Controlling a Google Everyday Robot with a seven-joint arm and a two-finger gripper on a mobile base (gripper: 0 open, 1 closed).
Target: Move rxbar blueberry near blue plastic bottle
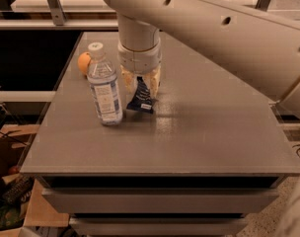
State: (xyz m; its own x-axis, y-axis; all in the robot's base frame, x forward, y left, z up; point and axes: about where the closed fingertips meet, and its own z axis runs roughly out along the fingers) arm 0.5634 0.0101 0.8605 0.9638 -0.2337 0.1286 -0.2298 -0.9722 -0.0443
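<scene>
The blue plastic bottle (104, 87) stands upright on the left part of the grey table (189, 137), white cap on top. My gripper (140, 87) hangs from the big white arm just right of the bottle. It is shut on the rxbar blueberry (140, 100), a dark navy wrapper with a white patch at its lower end. The bar hangs tilted from the fingers, its lower end at or just above the table, a short gap from the bottle.
A small orange fruit (83, 63) lies behind the bottle near the table's left edge. The white arm (214, 28) spans the upper right. Boxes and clutter (12, 191) sit on the floor at the left.
</scene>
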